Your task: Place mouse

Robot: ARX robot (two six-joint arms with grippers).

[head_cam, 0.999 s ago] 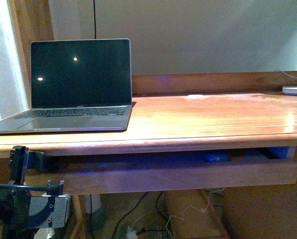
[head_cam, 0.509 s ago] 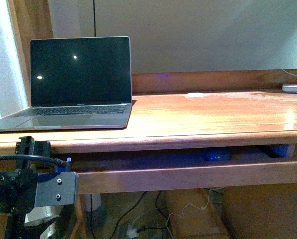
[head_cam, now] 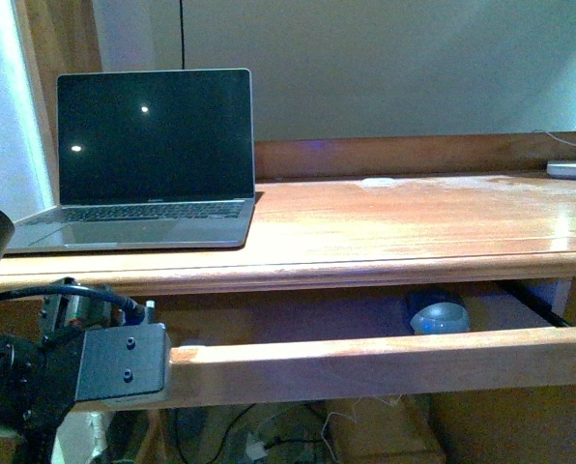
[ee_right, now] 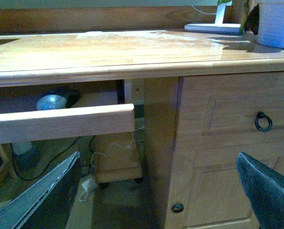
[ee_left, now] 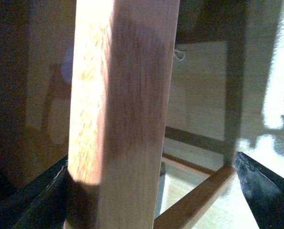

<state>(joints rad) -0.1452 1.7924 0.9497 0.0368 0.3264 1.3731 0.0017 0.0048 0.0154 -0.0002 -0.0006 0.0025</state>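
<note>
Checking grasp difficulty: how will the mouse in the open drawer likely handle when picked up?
The mouse looks small, so it is probably light. Its smooth domed top may slip unless it is gripped by the sides. It seems to sit flat in the drawer, so it is unlikely to roll.

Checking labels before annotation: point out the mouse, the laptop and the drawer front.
mouse point(head_cam: 439, 317): front view, on its domed top.
laptop point(head_cam: 153, 135): front view, middle of the dark screen.
drawer front point(head_cam: 385, 361): front view, middle of its wooden face.
</note>
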